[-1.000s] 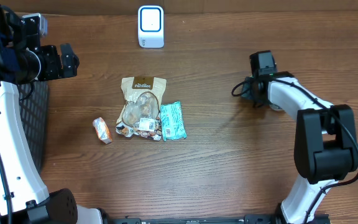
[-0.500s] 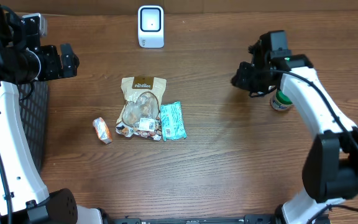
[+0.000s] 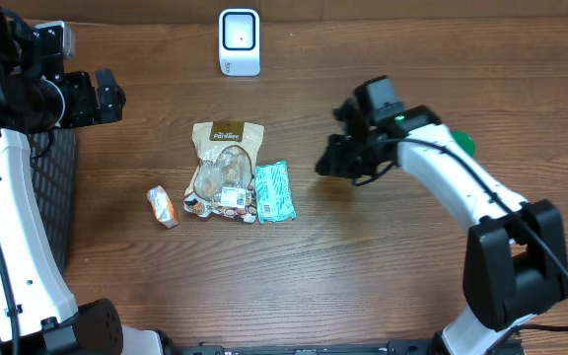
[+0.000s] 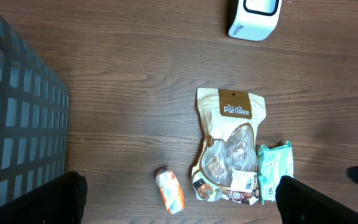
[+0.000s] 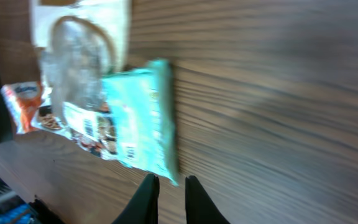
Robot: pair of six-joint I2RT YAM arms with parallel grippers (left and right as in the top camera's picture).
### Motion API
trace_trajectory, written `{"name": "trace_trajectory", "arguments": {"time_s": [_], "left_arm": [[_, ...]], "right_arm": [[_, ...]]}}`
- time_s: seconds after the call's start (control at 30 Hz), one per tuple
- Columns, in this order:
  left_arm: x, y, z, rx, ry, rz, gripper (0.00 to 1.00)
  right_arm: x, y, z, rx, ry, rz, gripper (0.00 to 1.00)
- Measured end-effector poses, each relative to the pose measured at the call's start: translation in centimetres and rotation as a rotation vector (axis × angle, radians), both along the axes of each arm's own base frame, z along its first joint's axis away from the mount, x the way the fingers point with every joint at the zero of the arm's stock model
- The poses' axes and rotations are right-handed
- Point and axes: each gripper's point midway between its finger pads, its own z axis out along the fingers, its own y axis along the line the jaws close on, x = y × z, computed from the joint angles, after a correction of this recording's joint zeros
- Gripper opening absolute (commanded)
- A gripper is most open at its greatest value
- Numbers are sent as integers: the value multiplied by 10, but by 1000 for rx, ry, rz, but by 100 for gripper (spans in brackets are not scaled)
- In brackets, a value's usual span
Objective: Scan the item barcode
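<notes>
Right gripper, jaws almost together and empty, hangs beside the teal packet; snack pouch touches it. Left gripper gapes wide.

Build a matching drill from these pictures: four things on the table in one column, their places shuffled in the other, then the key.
1. white box-shaped scanner
2. teal plastic packet
3. small orange wrapper
4. grey plastic basket

A. close on the right of the tan snack pouch
B. at the table's left edge
C. at the far edge, near the middle
D. apart, left of the pouch

Pairs: 1-C, 2-A, 3-D, 4-B
</notes>
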Motion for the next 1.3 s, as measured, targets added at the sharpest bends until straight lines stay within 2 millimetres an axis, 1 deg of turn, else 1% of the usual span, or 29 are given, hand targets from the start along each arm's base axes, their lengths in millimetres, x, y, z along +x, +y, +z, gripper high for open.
{"name": "trace_trajectory", "arguments": {"time_s": [0.03,0.2,0.3,0.4,0.5,0.6,0.7,0.77,0.9,1.03,1.1,1.2,1.27,1.3], "left_arm": [[0,0,0,0,0,0,100],[0,0,0,0,0,0,100],[0,0,0,0,0,0,100],[0,0,0,0,0,0,100],[0,0,0,0,0,0,99],[0,0,0,0,0,0,100],[0,0,0,0,0,0,100],[0,0,0,0,0,0,100],[0,0,0,0,0,0,100],[0,0,0,0,0,0,99],[0,0,0,0,0,0,100],[0,0,0,0,0,0,100],[0,0,0,0,0,0,100],[0,0,0,0,0,0,100]], "right_arm": [[1,10,2,6,-26,20,4],[11,50,8,-25,-188,54,4],[16,67,10,-70,-274,39,4],[16,83,10,-98,-328,22,4],[14,92,-5,-126,-322,2,4],[12,95,-24,-142,-285,-5,4],[12,99,-39,-140,-258,0,4],[10,99,-45,-142,-242,2,4],[8,98,-48,-143,-218,-9,4],[2,85,-59,-193,-155,-73,4],[2,73,-66,-234,-122,-121,4],[4,55,-70,-271,-81,-186,4],[5,40,-70,-298,-39,-232,4],[8,26,-70,-322,-13,-268,4]]}}
